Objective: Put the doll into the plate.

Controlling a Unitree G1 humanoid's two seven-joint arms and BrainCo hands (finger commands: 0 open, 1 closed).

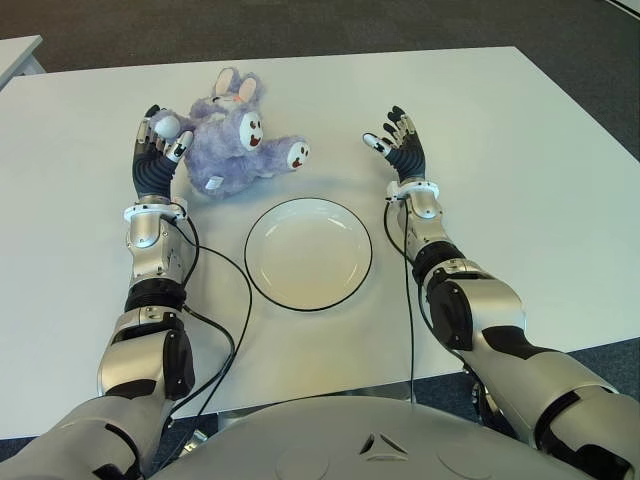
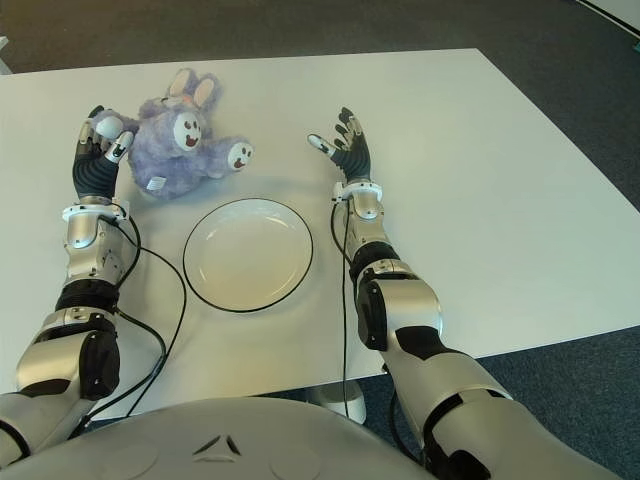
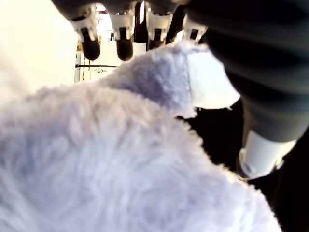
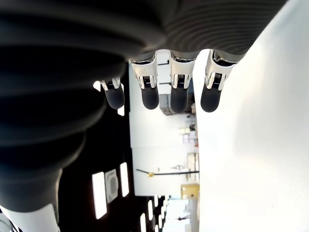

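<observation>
The left hand (image 1: pixel 157 150) is up at the far left side of the white table (image 1: pixel 520 150). Its palm faces the doll (image 1: pixel 232 140), and its fingers (image 1: pixel 182 146) are nearly straight, resting against one fluffy white-tipped paw. In the left wrist view the purple fur presses right against the palm, with the fingertips just past the paw, so the hand is touching the doll (a full tight grip is hard to be sure of).

The doll is a soft bunny with pale purple fur. It has two long ears with pink insides, a white face with dark eyes and a little mouth, and white round paws. A small white tag shows low on its body. It lies on the table, leaning a bit to the right, with one paw sticking out toward the right hand. It is just behind the plate, not in it.

The plate (image 1: pixel 352 232) is round and white with a thin dark rim. It sits on the table between the two arms, nearer the robot than the doll. Black cables (image 1: pixel 232 330) run down along the left arm and beside the plate.

The right hand (image 1: pixel 400 143) is raised behind and to the right of the plate, well apart from the doll. Its fingers (image 4: pixel 150 98) are straight and spread a little, and they hold nothing.
</observation>
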